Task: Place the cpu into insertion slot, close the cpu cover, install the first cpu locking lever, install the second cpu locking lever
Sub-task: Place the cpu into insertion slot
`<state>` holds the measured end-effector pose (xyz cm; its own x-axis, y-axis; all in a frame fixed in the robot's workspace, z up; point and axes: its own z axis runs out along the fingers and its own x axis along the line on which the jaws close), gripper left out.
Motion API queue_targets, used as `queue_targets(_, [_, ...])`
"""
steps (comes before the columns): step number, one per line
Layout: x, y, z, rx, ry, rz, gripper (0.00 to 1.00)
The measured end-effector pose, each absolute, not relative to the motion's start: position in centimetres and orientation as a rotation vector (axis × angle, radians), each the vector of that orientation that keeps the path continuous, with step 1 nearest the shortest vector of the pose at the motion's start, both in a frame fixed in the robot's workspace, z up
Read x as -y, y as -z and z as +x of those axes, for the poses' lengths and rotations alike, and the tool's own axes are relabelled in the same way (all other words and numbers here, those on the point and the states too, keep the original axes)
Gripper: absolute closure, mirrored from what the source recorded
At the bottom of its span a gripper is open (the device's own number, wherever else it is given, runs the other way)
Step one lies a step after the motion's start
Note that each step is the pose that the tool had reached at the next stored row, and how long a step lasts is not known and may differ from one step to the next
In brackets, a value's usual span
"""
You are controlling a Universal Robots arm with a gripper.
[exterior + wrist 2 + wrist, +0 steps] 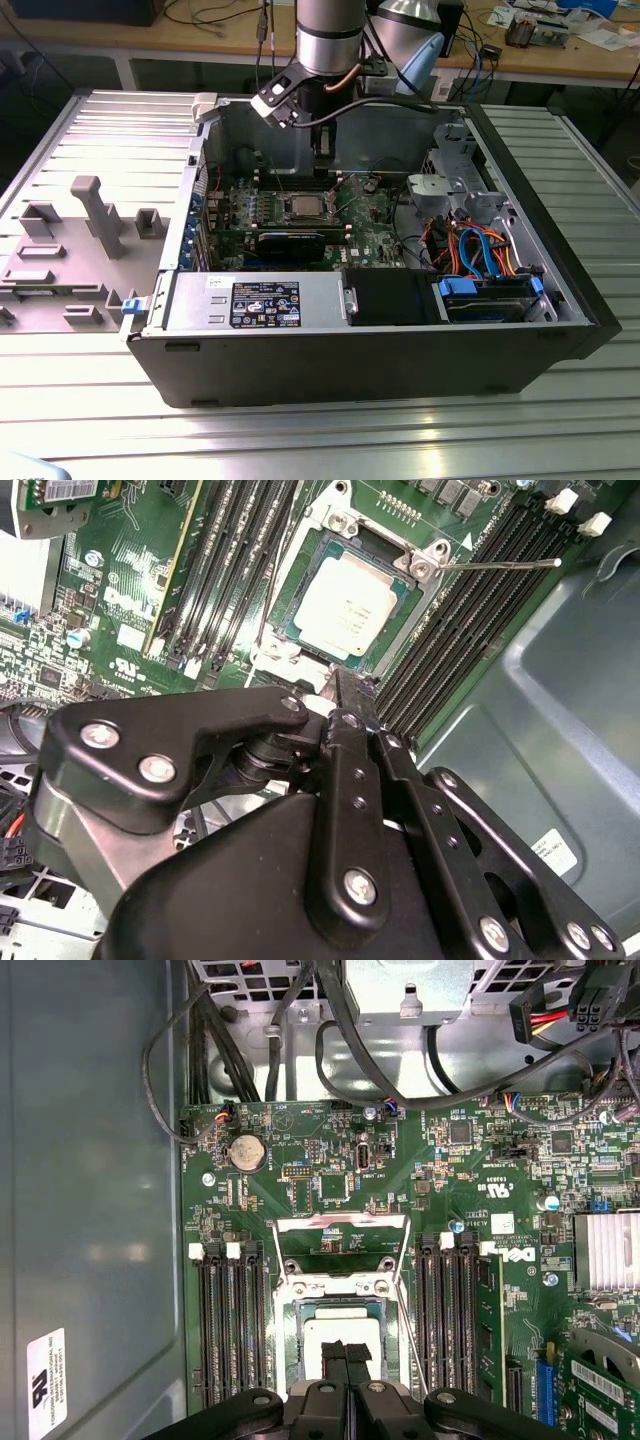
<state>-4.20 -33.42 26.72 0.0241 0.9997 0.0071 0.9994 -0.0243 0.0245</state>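
Note:
The cpu (345,605) lies flat in the insertion slot (340,1287) on the green board, its pale metal top showing; it also shows in the exterior view (305,207). The cpu cover (340,1222) looks tilted up at the slot's far end, with board visible through its window. One thin locking lever (500,565) sticks out sideways from the slot, and another thin lever (404,1325) runs along its side. My gripper (346,1355) hangs just over the cpu's near edge, shut with nothing between its fingers, and appears in the other views too (350,685) (322,150).
Long black memory slots (230,1320) (450,1310) flank the socket on both sides. A graphics card (290,242) lies in front of it. Loose cables (330,1050), the power supply (255,300) and a drive bay (485,295) crowd the case. A grey case wall (90,1210) is close by.

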Motion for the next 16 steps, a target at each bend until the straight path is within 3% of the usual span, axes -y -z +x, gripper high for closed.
queue_targets(16, [33.42, -27.65, -4.18, -2.186, -0.035, 2.239, 0.89])
